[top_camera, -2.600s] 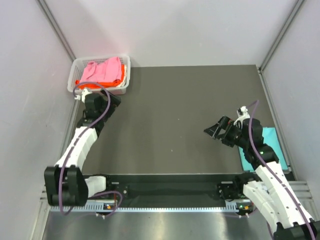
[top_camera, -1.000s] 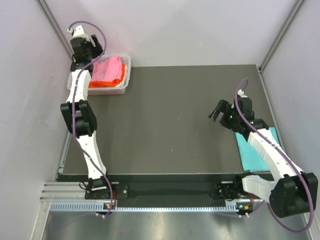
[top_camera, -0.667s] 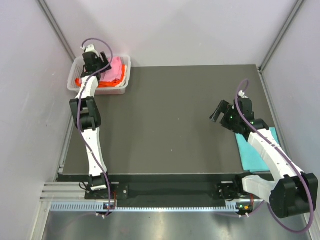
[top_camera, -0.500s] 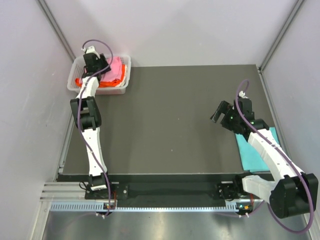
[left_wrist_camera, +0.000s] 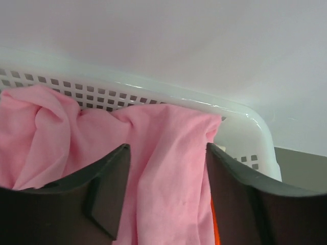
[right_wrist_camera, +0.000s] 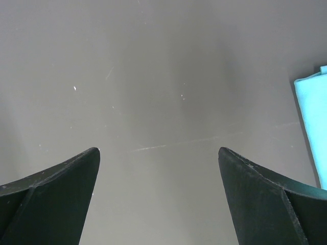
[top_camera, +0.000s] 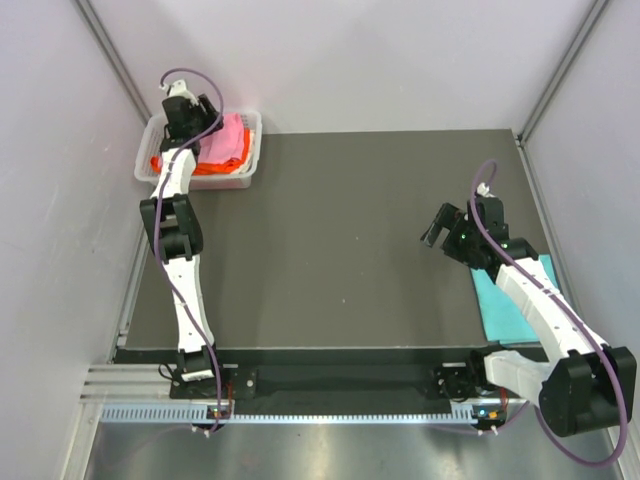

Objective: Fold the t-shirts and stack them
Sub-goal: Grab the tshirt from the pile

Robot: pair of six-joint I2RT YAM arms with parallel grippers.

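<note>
I have the left arm stretched out to the far left corner, with the left gripper [left_wrist_camera: 167,153] down in the white mesh basket [left_wrist_camera: 245,117]. On its wrist camera the 2 fingers stand partly apart, 1 on each side of a raised fold of the pink t-shirt [left_wrist_camera: 46,132]. The cloth fills the gap between them, and I cannot tell whether they are pressing it or only straddling it. The pink shirt lies crumpled on top in the basket, with 1 corner draped up against the far rim. The orange t-shirt [top_camera: 205,168] sits under it, showing along the near side of the basket.

The right gripper [right_wrist_camera: 158,150] hangs over the bare dark table [top_camera: 330,230] with its jaws spread wide and nothing between them. The teal t-shirt [top_camera: 500,315] lies flat and folded at the right edge of the table, partly under that arm and just to the right of the gripper.
</note>
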